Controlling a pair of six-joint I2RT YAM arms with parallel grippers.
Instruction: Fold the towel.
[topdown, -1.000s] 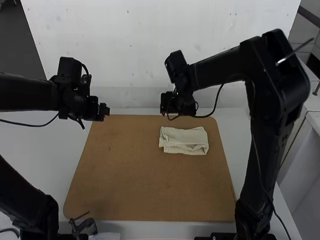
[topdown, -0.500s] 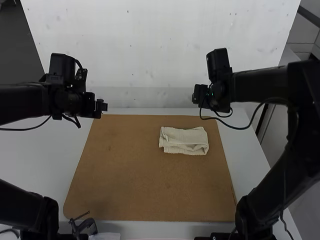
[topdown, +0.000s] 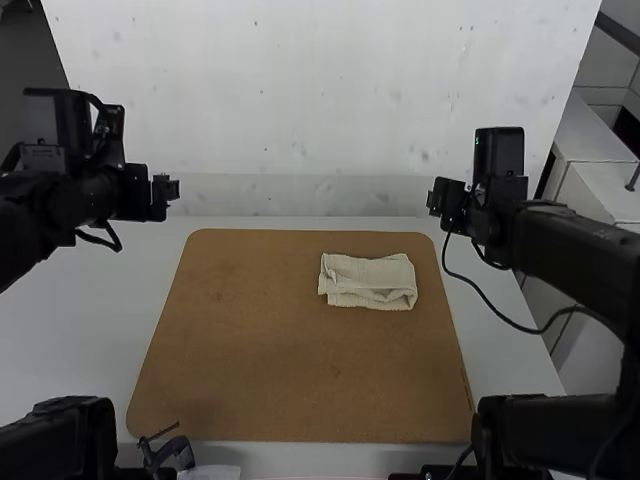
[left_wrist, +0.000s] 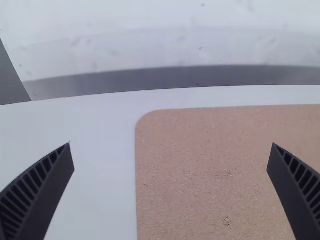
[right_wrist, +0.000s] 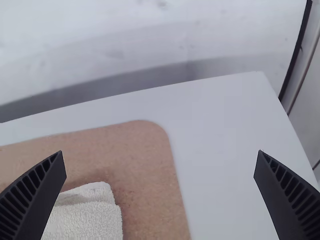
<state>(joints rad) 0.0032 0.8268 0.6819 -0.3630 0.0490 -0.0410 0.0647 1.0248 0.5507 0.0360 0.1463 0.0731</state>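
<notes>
A cream towel (topdown: 368, 282) lies folded into a small, slightly uneven rectangle on the brown board's far right part. Up and left of the board is my left gripper (topdown: 168, 187), clear of the cloth; in its wrist view the left gripper (left_wrist: 170, 155) is wide apart with nothing held. My right gripper (topdown: 436, 197) hangs above the board's far right corner, beyond and to the right of the towel, not touching it. In the right wrist view, the right gripper (right_wrist: 159, 162) stands open and empty, with part of the towel (right_wrist: 85, 220) below it.
The brown board (topdown: 270, 370) lies flat on the white table (topdown: 70, 310). A pale wall (topdown: 300, 110) rises behind the table's far edge. A small dark clamp (topdown: 168, 453) is at the near left edge, and a grey cabinet stands on the right.
My right gripper has moved to the right, from behind the towel to the board's far right corner. My left gripper has drawn back to the left. The towel has kept its place and shape.
</notes>
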